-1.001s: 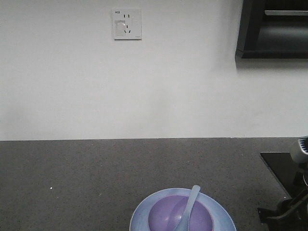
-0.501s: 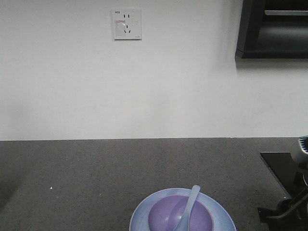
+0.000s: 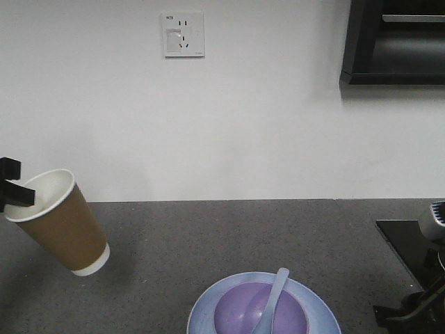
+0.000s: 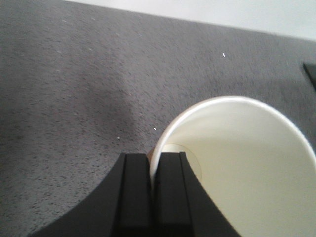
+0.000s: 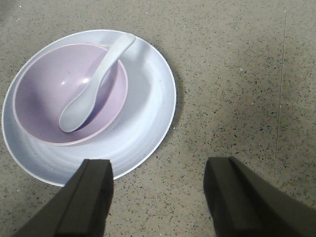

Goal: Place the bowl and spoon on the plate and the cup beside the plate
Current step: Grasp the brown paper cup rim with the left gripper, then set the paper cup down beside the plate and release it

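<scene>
At left edge of the front view, left gripper is pinching the paper cup by its rim, tilted, above the grey counter. Right gripper is hanging open and empty beside the plate; bowl on plate, spoon lying in bowl.

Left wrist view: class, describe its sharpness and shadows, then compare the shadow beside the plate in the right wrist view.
Left wrist view: counter grain streaked soft; dark shadow left of the cup. Right wrist view: crisp; the plate casts a thin shadow on its right.
</scene>
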You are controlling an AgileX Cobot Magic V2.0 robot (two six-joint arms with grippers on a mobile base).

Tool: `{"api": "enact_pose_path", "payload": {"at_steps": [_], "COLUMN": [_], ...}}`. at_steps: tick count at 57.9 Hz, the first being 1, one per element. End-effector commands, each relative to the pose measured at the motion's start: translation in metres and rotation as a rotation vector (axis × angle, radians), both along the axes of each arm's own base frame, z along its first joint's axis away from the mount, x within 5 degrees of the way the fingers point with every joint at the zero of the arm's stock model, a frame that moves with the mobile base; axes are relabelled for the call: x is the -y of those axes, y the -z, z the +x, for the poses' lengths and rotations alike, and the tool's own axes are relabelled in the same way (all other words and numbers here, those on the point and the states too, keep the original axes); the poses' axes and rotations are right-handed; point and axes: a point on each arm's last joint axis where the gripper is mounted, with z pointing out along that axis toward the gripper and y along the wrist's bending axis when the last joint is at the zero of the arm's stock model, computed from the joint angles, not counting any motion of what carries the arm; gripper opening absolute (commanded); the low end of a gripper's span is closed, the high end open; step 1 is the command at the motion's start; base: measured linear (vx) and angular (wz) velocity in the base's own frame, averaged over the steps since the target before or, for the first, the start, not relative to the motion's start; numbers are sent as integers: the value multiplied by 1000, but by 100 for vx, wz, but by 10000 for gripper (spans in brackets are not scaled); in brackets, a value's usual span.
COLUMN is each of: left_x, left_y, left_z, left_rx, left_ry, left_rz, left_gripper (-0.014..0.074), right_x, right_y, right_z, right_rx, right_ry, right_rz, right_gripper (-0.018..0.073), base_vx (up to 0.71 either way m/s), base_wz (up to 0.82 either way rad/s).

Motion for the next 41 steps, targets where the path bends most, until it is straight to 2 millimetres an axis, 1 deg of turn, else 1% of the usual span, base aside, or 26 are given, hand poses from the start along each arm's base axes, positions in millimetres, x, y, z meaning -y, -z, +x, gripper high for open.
{"api": "enact_pose_path", "payload": {"at_steps": [1,10,15,21,26,34,41], "left_x": [15,26,33,47,59,81,96], "left_y": [-12,15,28,42,48,53,58], "left_z": [1,15,21,29,31,32,31], "left_rx": [61,-58,-112,-155,-170,-160,-168], "left_ry": [4,9,28,72,108,160,203], "left_rz": [11,140,150,150,145,151,165], "left_gripper": [-6,-6,-6,-6,-6,-6,-6], "right_x": [0,0,0,0,0,0,0], "right_y": [-17,-17,-17,-18,-18,-17,-17], "right_z": [3,3,3,3,3,3,3], "right_rx": [97,98,106,112,112,109,105], "right_ry": [8,8,9,10,10,9,9], "right_rz": [25,25,27,29,29,28,27], "right_gripper": [466,466,466,466,466,466,466], "base_vx": [0,0,0,0,0,0,0], "base_wz": [0,0,0,0,0,0,0]}}
